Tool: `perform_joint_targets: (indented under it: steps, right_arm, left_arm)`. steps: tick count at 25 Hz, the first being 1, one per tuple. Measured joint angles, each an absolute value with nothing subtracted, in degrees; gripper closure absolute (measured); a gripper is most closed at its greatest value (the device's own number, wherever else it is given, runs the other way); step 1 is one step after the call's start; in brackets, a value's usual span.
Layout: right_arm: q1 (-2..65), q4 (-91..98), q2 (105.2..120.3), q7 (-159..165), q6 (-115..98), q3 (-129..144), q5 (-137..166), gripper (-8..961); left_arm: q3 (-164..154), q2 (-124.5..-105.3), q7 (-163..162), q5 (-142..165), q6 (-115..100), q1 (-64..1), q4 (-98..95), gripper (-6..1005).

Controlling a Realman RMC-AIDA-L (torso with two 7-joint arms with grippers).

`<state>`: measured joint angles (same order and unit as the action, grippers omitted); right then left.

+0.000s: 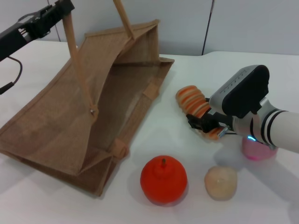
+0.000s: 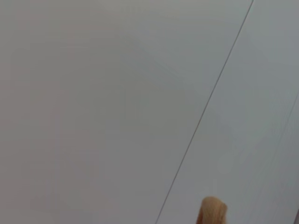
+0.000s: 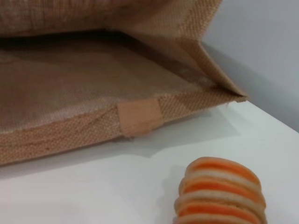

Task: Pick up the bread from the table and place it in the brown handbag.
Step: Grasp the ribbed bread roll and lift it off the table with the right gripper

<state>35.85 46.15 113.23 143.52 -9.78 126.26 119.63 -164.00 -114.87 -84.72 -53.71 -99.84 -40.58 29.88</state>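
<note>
Lying at centre right of the head view: the elongated ridged bread with orange and cream stripes (image 1: pixel 195 104), on the plain white table (image 1: pixel 196 70), just beside the open mouth of the large tan-brown woven jute handbag (image 1: pixel 70 121). Reaching in from the right edge: the right gripper (image 1: pixel 204 122), its dark fingers sitting at the loaf's near end; the jaws are standing open; impossible to tell from here whether gripping yet. Holding up the bag's light-brown strap handle (image 1: pixel 74 51) at upper left: the left gripper (image 1: pixel 46 18), jaws apparently closed on it, keeping the mouth gaping.

Judging the step in hand as securing the loaf. Worth closing across the narrow width, squarely on a ridge near the middle rather than at the tip, to avoid it swinging. Then lifting clear of the trimmed lower edge (image 3: pixel 140 116) before moving toward the left of the frame, staying away from the red-orange round fruit (image 1: pixel 163 179) and beige bun-like ball (image 1: pixel 221 182) at bottom.
</note>
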Motion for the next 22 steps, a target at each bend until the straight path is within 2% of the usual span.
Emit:
perform_joint_targets:
  steps: [14,22]
  right_arm:
    - [35.54,46.77,113.37,142.72,-9.97,126.21,119.63,328]
    - [29.40,57.24,113.37,131.05,-9.61,122.84,119.62,380]
  left_arm:
    - [-164.00,-114.87,-84.55,-53.40,-99.70,-40.51,29.88,875]
    - [-164.09,-114.76,-84.95,-51.63,-100.22,-41.63,29.88,876]
